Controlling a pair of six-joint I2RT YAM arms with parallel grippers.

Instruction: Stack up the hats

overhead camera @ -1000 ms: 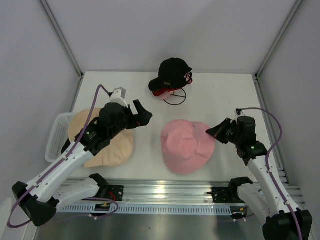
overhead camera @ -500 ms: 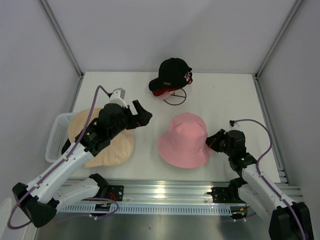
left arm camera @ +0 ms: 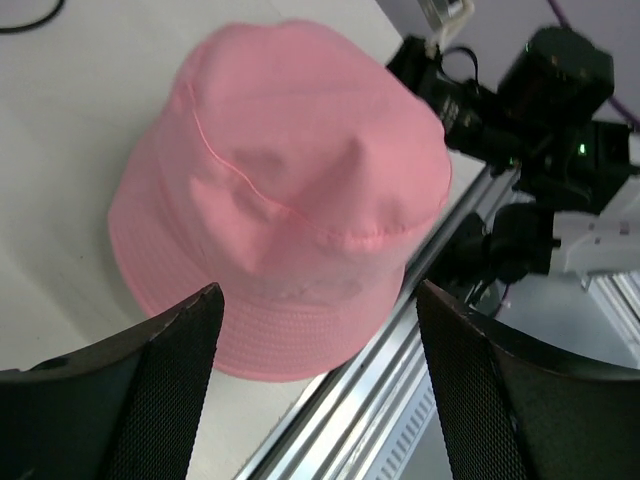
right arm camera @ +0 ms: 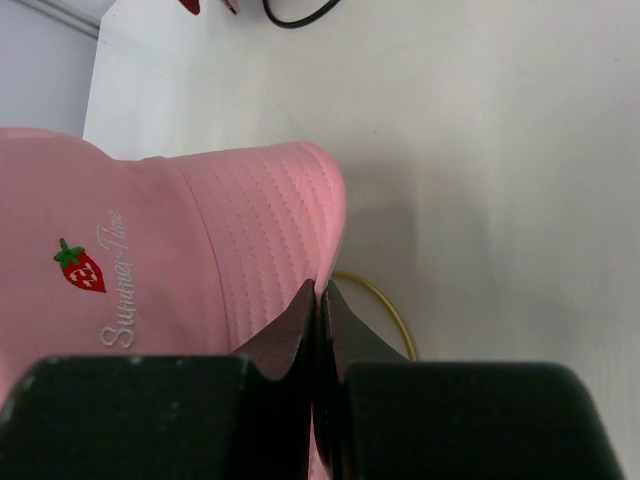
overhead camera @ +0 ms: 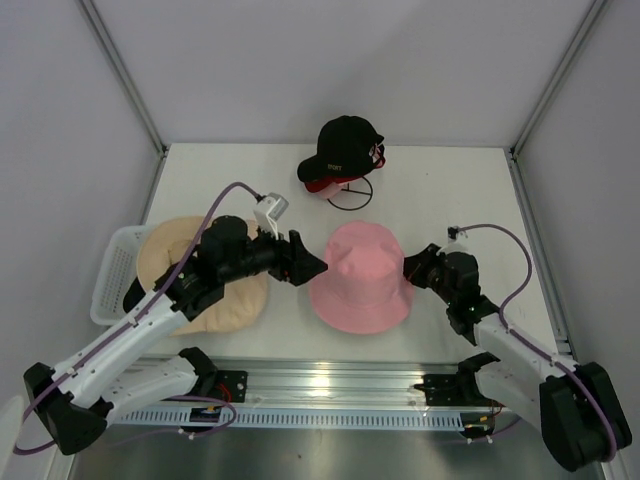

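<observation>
Since the earlier frame, the pink bucket hat (overhead camera: 357, 277) has shifted left along the counter (overhead camera: 440, 200). The left claw (overhead camera: 305, 265) has advanced to just beside its brim, fingers apart. The right claw (overhead camera: 410, 270) is clamped on the opposite brim edge. The fabric is soft and row-stitched, with an embroidered strawberry (right arm camera: 80, 268). The wide beige hat (overhead camera: 215, 295) lies at the left.
</observation>
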